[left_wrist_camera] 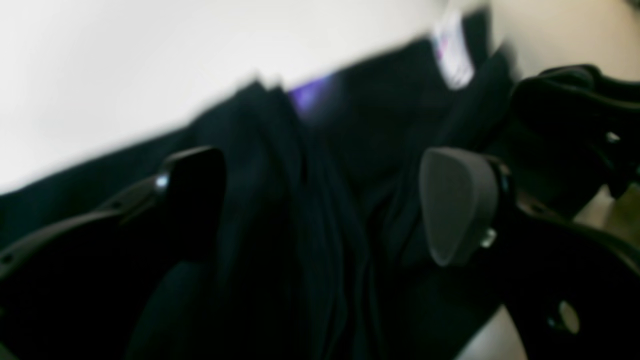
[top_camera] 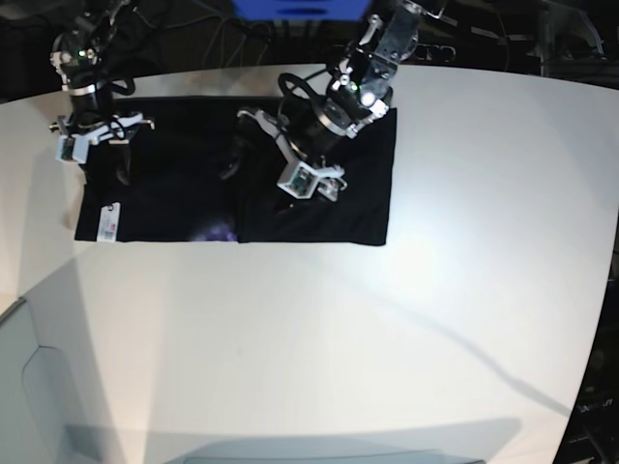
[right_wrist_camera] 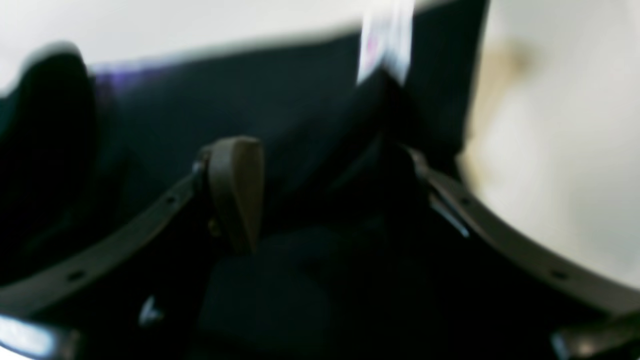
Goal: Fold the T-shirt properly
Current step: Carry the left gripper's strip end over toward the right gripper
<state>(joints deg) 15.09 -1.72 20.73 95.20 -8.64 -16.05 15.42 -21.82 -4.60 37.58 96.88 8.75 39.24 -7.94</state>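
Black soft-fabric T-shirt (top_camera: 290, 208) mid-fold on white table (top_camera: 464, 290). Left gripper (left_wrist_camera: 320, 205) spread wide, empty; right gripper (right_wrist_camera: 320, 195) likewise. Next: regrasp an edge.

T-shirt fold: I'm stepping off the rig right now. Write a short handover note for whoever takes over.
Left claw: open, nothing held, well above bunched cloth near the middle of the T-shirt.
Right claw: looks open, over the shirt's edge near the white tag; the blur hides whether it pinches cloth.
The shirt lies as a wide black rectangle on the white table, with a ridge of folds at its middle.
Done: partly folded.
Left: smooth the ridge, fold once more.
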